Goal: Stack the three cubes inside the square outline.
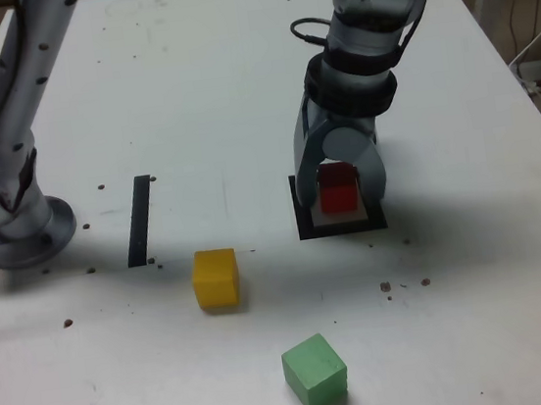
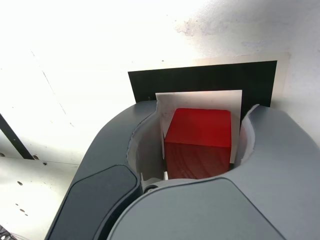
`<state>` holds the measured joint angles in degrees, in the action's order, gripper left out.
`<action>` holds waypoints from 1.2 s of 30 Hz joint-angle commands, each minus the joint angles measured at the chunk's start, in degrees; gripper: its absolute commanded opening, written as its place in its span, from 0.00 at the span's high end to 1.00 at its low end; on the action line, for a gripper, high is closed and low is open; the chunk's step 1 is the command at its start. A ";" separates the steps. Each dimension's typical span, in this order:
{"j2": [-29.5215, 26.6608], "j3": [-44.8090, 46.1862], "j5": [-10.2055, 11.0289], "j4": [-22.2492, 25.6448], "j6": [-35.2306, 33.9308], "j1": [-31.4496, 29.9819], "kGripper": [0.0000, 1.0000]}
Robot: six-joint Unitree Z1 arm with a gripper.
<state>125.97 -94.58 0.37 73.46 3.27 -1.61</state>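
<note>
Straddling the red cube point(image 2: 197, 142), the claw point(image 1: 341, 194) has its fingers spread, one on either side, with slim gaps showing between them and the block's faces. Nothing is pinched. That slack looks deliberate: with room on both sides, the claw could lift clear without dragging the block out of place.

The red cube sits flat on the white centre of the outline point(image 1: 343, 228), within the black tape, where it can serve as the base of the stack. From the wrist it seems a little off the middle, though the fingers hide part of the frame, so I can't fairly say how well centred it is.

The yellow cube point(image 1: 216, 278) stands upright on the table point(image 1: 504, 332), between the black strip point(image 1: 140, 221) and the green cube point(image 1: 315, 370) in the exterior view. The green one lies nearest that camera, turned so a corner faces it. Both are well apart from the outline, leaving the fingers space to come down around each.

I'd judge the first placing done, with two still to stack. Next calls for a straight rise, since a sideways drift could nudge the base; the green cube's angle will probably want a wrist turn.
</note>
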 commanded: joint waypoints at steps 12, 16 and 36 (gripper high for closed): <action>-8.01 3.75 2.37 0.56 -0.78 -0.13 0.00; -11.81 5.67 3.50 1.54 -1.62 -1.43 0.00; -20.95 18.18 -2.35 4.29 -11.66 -15.60 0.01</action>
<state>105.57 -77.07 -1.51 78.02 -7.81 -16.50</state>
